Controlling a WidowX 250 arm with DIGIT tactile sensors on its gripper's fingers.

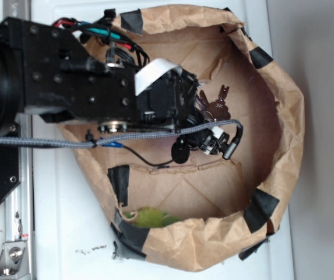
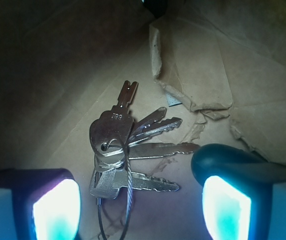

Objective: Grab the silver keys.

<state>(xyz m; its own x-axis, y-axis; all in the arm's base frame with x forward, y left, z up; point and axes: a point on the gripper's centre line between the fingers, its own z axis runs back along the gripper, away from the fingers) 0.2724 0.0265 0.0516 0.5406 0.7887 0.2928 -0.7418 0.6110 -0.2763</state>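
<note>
Inside the brown paper bag (image 2: 202, 65), I am holding the gripper (image 2: 143, 200) spread apart, the silver keys (image 2: 128, 150) lying between its fingers (image 2: 58, 210).

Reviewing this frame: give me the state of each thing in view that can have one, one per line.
gripper: open, fingers either side of the keys, nothing held.
silver keys: lying flat, fanned out on their wire ring, not grasped.
paper bag: open, rim rolled down and taped, floor torn.
green object: lying at the bag's inner wall, partly hidden.
</note>
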